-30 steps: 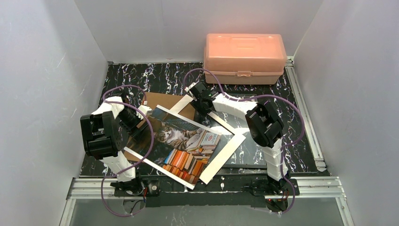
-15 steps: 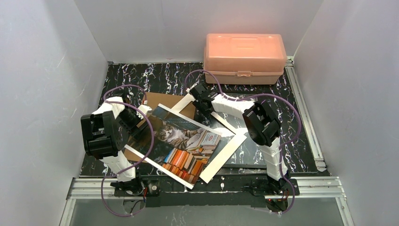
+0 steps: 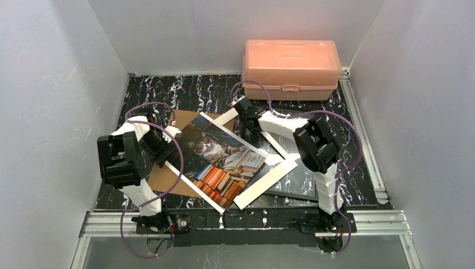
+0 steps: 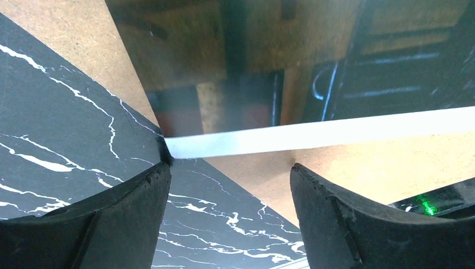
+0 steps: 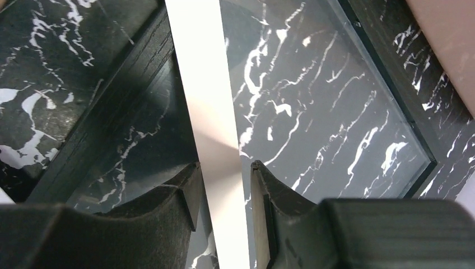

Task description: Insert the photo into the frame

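The photo (image 3: 224, 159), a cat among stacked books with a white border, lies askew across the middle, partly over the frame (image 3: 297, 182). In the right wrist view the black frame edge (image 5: 123, 84) and its glass (image 5: 313, 101) lie below. My right gripper (image 3: 242, 106) is at the separate white mat's far corner. Seen from the wrist, the right gripper (image 5: 224, 168) has narrowed, open jaws straddling the mat's white edge (image 5: 201, 84), with a slim gap showing. My left gripper (image 3: 166, 147) is at the photo's left edge. At the wrist, the left gripper (image 4: 229, 174) stands wide open just short of the white border (image 4: 313, 131).
The brown backing board (image 3: 168, 179) lies under the photo's left side, also under the left fingers (image 4: 67, 28). A pink plastic box (image 3: 291, 60) stands at the back right. White walls close in on three sides of the black marble table (image 3: 201, 89).
The photo has swung round, its far corner going back and right. The right jaws have narrowed around the white mat's edge. More backing board shows at the near left.
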### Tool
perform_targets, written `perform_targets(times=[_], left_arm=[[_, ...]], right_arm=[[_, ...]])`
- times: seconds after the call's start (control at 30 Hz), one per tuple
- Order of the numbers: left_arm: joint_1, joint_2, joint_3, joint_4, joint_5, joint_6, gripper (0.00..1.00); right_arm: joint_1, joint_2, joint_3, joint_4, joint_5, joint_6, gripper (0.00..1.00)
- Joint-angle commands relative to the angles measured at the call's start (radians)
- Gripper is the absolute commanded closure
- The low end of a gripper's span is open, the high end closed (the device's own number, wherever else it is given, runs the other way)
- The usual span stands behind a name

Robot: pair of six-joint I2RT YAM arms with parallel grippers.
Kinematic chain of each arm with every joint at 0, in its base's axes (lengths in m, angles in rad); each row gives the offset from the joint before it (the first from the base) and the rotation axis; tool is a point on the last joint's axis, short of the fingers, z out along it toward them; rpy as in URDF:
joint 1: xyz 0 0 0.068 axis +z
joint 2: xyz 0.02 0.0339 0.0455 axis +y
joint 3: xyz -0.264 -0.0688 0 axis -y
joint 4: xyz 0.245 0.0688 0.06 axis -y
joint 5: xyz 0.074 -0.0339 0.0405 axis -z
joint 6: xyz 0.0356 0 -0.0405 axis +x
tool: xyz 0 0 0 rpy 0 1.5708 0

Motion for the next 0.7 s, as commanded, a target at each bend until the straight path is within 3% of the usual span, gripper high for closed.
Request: perform_targets(times=[0.0, 0.17, 0.37, 0.67], left_arm=[[-0.004, 0.027, -0.007, 0.009, 0.002, 0.008, 0.24], [-0.003, 0.029, 0.072, -0.058, 0.038, -0.012, 0.24], [-0.012, 0.030, 0.231, -0.220, 0.205, -0.086, 0.24], [-0.097, 0.121, 0.226, -0.159, 0.174, -0.157, 0.24]], right_arm=[[-0.023, -0.083, -0.028, 0.022, 0.052, 0.026, 0.57], [-0.029, -0.104, -0.047, 0.034, 0.052, 0.037, 0.62], [-0.032, -0.114, -0.063, 0.036, 0.069, 0.047, 0.66], [-0.038, -0.175, -0.107, 0.047, 0.093, 0.077, 0.72]])
